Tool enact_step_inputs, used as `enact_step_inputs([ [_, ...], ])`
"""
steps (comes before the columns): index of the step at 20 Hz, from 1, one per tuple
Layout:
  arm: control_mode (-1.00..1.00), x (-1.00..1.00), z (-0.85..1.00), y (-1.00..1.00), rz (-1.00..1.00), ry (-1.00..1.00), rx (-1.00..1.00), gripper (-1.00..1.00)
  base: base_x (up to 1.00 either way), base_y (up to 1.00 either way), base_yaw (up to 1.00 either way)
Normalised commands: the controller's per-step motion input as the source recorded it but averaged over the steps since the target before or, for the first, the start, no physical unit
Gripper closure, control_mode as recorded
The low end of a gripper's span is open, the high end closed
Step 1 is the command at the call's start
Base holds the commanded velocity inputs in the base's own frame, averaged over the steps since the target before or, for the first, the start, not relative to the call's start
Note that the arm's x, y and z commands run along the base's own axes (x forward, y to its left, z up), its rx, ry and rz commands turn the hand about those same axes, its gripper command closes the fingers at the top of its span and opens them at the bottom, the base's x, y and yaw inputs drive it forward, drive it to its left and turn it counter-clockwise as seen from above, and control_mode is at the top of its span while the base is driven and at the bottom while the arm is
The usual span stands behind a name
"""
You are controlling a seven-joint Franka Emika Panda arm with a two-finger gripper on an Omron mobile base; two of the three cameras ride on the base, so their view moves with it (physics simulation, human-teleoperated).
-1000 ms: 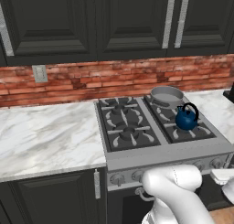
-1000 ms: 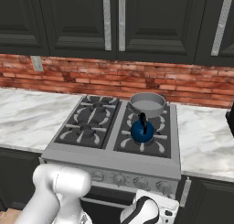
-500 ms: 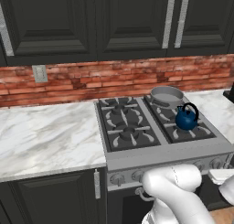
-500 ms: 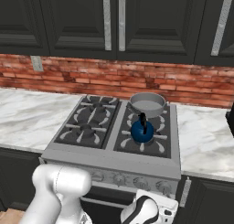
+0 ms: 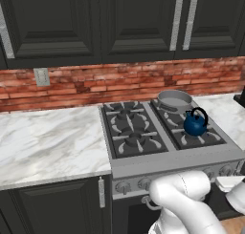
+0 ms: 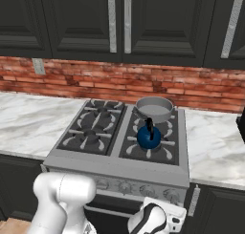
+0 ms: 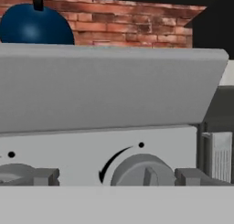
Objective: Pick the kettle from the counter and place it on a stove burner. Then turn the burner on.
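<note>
A: Kettle (image 5: 195, 124)?
B: On the stove burner (image 6: 149, 147), up and left of the fingers.
A: Fingers (image 7: 114, 177)?
B: Spread wide, empty; control knob (image 7: 144, 173) straight ahead between them.

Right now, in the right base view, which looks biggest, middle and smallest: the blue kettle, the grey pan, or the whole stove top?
1. The stove top, by far the biggest.
2. The grey pan.
3. The blue kettle, smallest, though it sits nearer the camera than the pan, so the pan really is wider.
</note>
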Motion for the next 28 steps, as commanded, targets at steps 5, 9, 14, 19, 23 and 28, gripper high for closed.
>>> enact_step_inputs([
  [5,-1.00,0.19,-0.19,-0.22,0.00,0.00,0.00,-1.00,0.00,0.00,0.00],
  [9,-1.00,0.15,-0.14,-0.38,0.03,0.00,0.00,-1.00,0.00,0.00,0.00],
  [14,-1.00,0.12,-0.16,-0.22,0.02,0.00,0.00,-1.00,0.00,0.00,0.00],
  [19,-1.00,0.02,-0.04,0.00,0.00,0.00,0.00,-1.00,0.00,0.00,0.00],
  [23,-1.00,0.00,0.00,0.00,0.00,0.00,0.00,-1.00,0.00,0.00,0.00],
  [28,-1.00,0.00,0.00,0.00,0.00,0.00,0.00,1.00,0.00,0.00,0.00],
])
